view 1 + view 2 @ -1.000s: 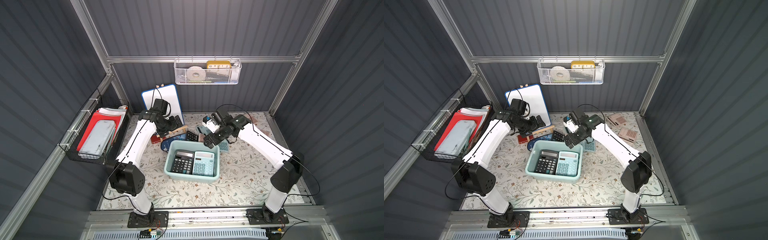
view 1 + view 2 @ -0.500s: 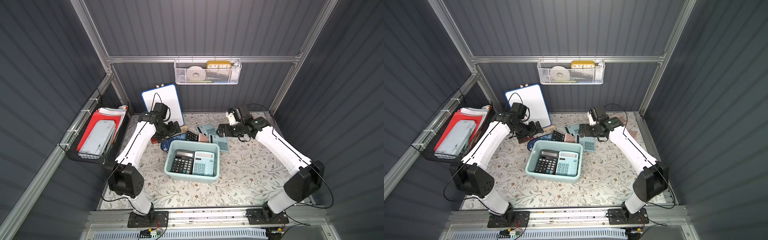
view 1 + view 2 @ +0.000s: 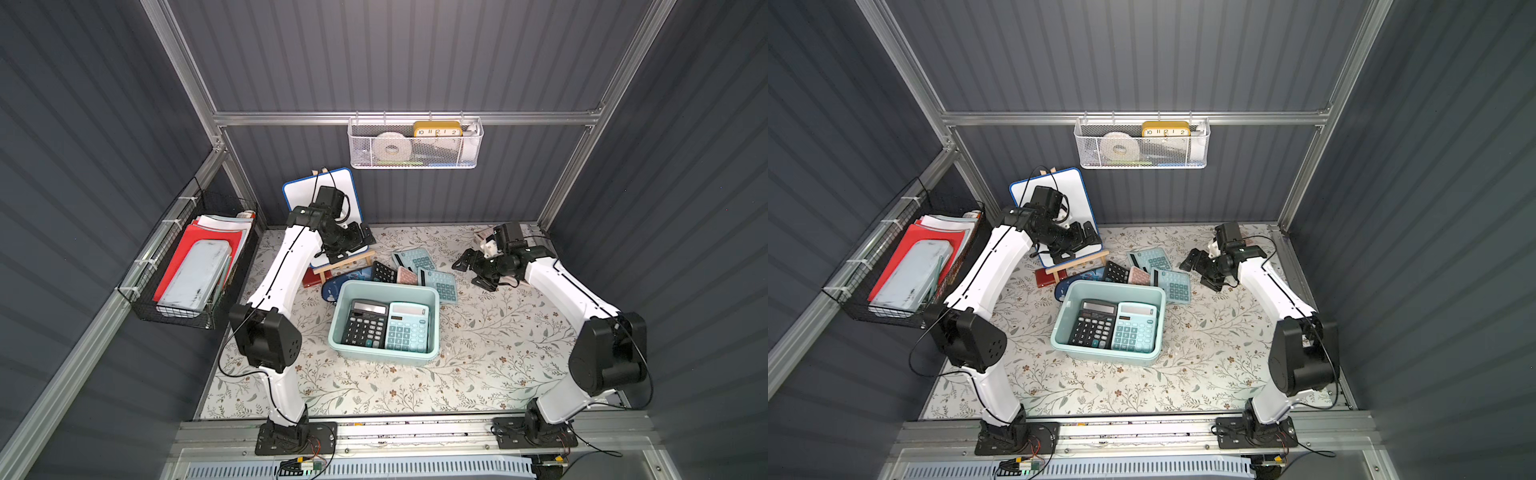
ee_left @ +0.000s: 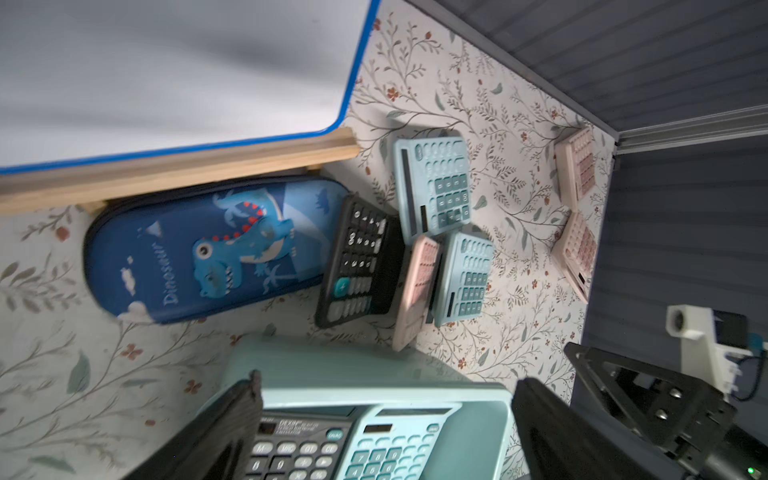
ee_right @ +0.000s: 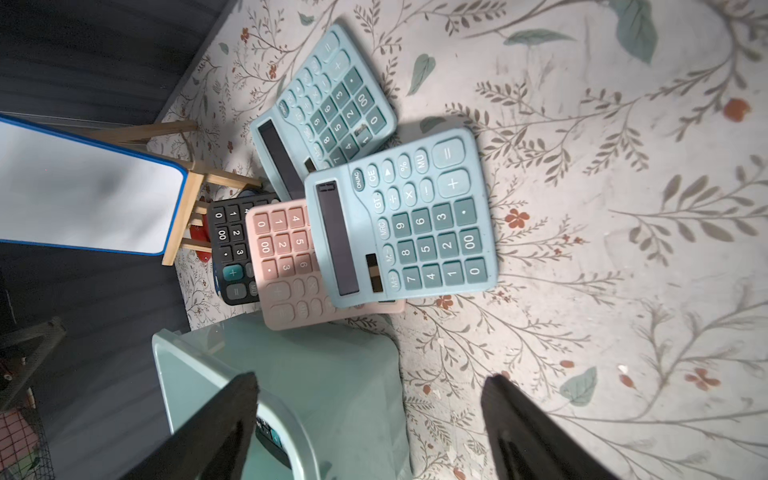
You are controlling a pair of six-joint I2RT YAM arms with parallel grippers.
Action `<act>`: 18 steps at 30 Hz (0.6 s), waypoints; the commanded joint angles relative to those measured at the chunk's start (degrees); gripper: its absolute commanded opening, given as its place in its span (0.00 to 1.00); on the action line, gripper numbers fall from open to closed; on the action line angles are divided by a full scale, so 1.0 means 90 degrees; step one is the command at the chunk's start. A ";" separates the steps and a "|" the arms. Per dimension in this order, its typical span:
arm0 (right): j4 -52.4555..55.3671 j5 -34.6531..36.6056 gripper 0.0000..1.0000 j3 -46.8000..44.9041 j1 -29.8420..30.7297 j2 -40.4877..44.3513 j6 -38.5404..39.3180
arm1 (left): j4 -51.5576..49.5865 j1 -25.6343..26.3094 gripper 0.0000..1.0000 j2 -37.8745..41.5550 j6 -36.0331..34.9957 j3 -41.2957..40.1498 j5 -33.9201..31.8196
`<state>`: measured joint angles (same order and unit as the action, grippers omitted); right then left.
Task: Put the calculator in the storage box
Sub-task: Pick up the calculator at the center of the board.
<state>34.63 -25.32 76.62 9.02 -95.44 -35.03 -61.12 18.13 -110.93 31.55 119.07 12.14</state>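
The mint-teal storage box sits mid-table with a black calculator and a teal calculator lying flat inside. Just behind it lies a loose pile: a black calculator, a pink one and two teal ones. My right gripper hovers open and empty to the right of that pile. My left gripper hangs open and empty above the easel, behind the box's left end. Two more pink calculators lie by the back wall.
A whiteboard on a wooden easel stands at the back left. A blue dinosaur pencil case lies under it. A black wire basket hangs on the left wall and a white mesh basket on the back wall.
My right arm has swung away from the box's far rim to the right, and its gripper now sits beside the calculator pile. The left gripper has shifted only slightly.
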 commanded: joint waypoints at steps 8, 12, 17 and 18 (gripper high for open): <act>-0.0069 -0.0510 0.84 0.0652 -0.0244 -0.1290 -0.0429 | 0.0012 0.0541 0.98 -0.1844 0.0055 0.1796 0.0763; -0.0120 -0.0588 0.83 0.0879 -0.0347 -0.1718 -0.0541 | 0.0386 0.0667 0.94 -0.2282 0.0324 0.2019 0.1017; -0.0264 -0.0664 0.82 0.1088 -0.0416 -0.2195 -0.0697 | 0.0770 0.0916 0.89 -0.2801 0.0489 0.2223 0.1402; -0.0274 -0.0687 0.82 0.1142 -0.0416 -0.2293 -0.0707 | 0.0733 0.0969 0.88 -0.2942 0.0489 0.2350 0.1455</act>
<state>32.58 -30.37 85.10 5.54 -114.04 -40.23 -56.34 25.23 -135.15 34.59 137.43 21.39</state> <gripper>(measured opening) 0.823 0.883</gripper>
